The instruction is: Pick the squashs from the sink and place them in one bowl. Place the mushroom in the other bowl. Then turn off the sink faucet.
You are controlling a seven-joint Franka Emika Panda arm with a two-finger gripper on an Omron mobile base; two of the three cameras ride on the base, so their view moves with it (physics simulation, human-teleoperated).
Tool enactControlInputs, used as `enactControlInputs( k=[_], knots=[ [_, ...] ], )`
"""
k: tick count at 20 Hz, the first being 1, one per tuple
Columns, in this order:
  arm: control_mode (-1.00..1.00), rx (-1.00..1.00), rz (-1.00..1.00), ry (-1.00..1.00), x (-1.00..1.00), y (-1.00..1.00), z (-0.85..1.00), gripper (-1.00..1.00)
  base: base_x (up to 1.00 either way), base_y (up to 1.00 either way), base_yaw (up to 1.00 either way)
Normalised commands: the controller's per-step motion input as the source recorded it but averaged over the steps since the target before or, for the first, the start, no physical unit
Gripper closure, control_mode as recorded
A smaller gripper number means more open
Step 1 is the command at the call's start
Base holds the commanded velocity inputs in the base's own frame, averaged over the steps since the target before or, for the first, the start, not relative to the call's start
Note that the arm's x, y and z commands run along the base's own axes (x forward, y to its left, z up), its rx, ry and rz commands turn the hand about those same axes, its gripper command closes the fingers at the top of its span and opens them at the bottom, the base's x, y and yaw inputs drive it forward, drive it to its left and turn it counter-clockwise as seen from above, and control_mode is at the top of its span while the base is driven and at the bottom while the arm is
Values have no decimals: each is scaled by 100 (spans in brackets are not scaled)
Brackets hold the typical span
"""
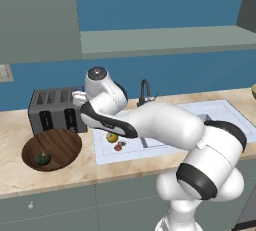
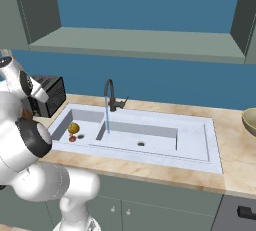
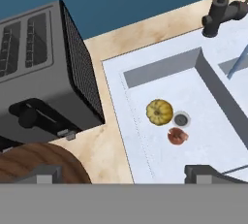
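Currently your pincer [image 3: 124, 173] stands wide and empty; green squash [image 1: 43, 158] sits in wooden bowl [image 1: 62, 142], yellow squash [image 3: 160, 112] and mushroom [image 3: 177, 136] in sink [image 3: 121, 121]

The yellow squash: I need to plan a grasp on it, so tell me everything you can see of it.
The yellow squash is small, roundish and slightly flattened, with a ribbed, mottled yellow skin. It sits on the floor of the sink's left basin, close beside the dark drain hole, with the reddish-brown mushroom near it. Nothing grips it.
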Motion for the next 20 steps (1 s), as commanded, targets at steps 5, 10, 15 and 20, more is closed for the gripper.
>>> enactControlInputs(
  k=[5, 10, 15, 20],
  knots=[
    [-100, 0, 1, 1, 26, -100, -43, -100, 0, 0, 0],
    [-100, 0, 18, 0, 15, -82, -35, -100, 0, 0, 0],
    [-100, 0, 15, 4, 18, -41, -56, -100, 0, 0, 0],
    [-100, 1, 13, 3, 12, -17, -66, -100, 0, 0, 0]
  ],
)
